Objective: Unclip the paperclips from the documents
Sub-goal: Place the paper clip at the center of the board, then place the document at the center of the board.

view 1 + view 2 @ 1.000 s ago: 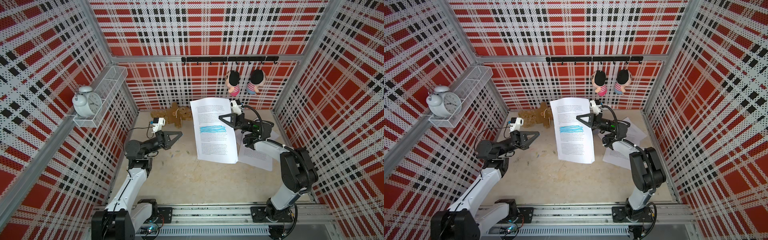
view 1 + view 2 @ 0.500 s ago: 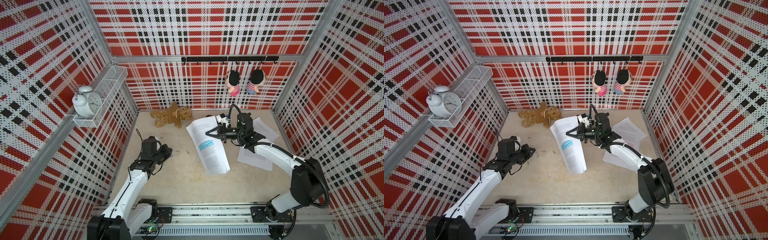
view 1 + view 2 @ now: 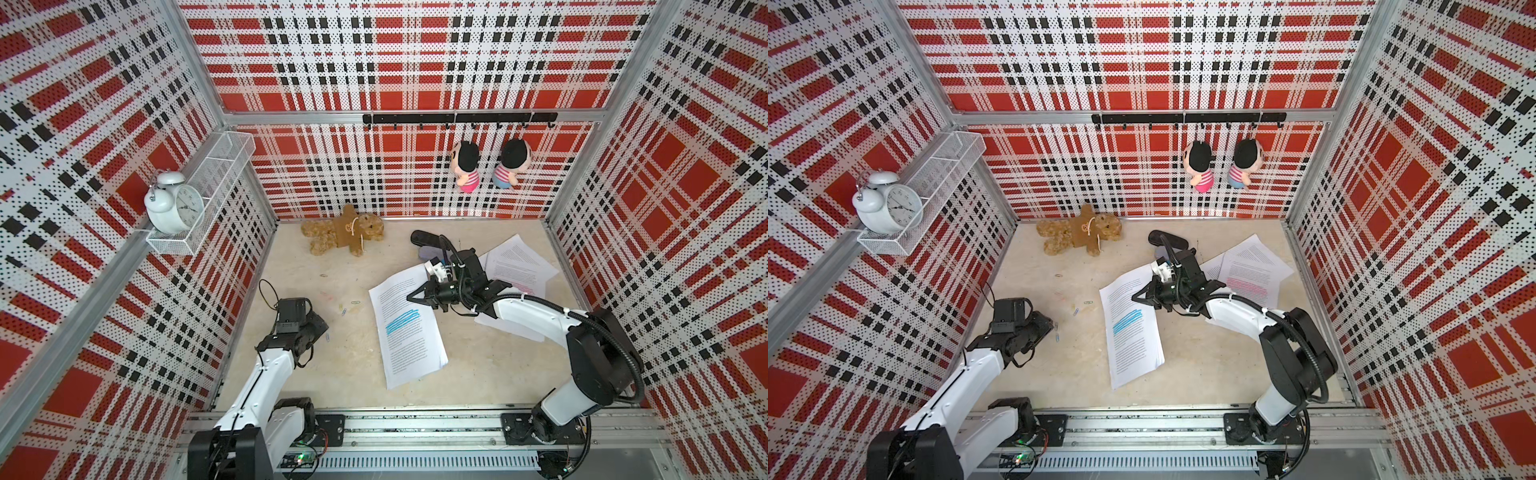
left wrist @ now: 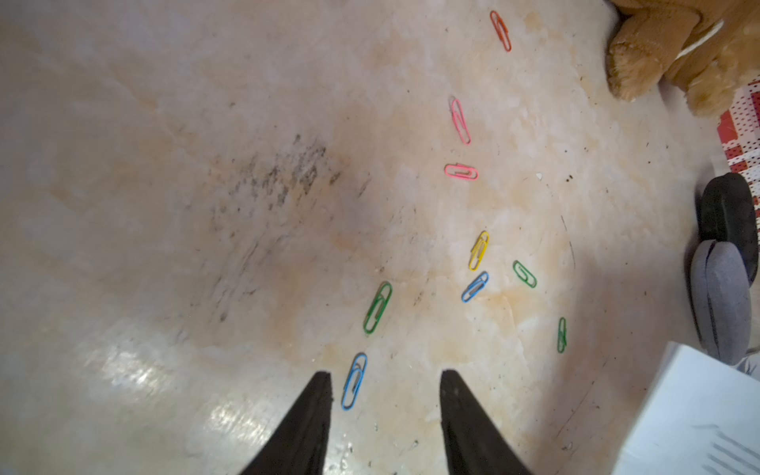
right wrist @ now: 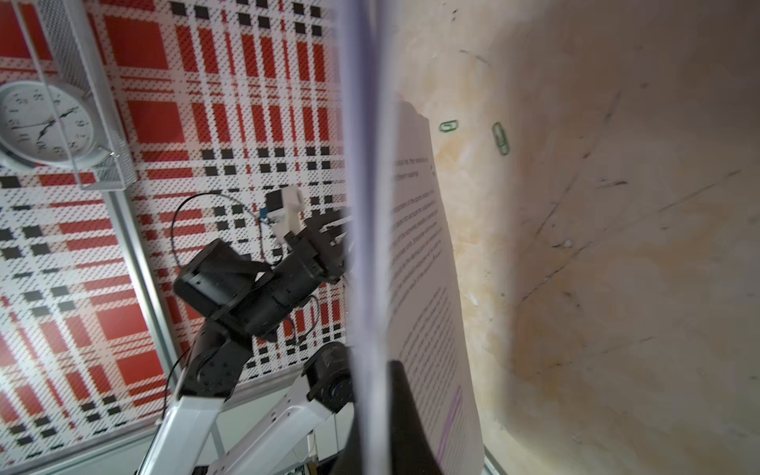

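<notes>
The blue paperclip [image 4: 354, 380] now lies loose on the table [image 4: 164, 246], dropped as the left claw [image 4: 384, 374] parted halfway, empty. At its three o'clock in a top view, the right claw [image 3: 411, 298], pinched shut on the blue-marked document [image 3: 409, 332], has lowered it: one more clip freed.
</notes>
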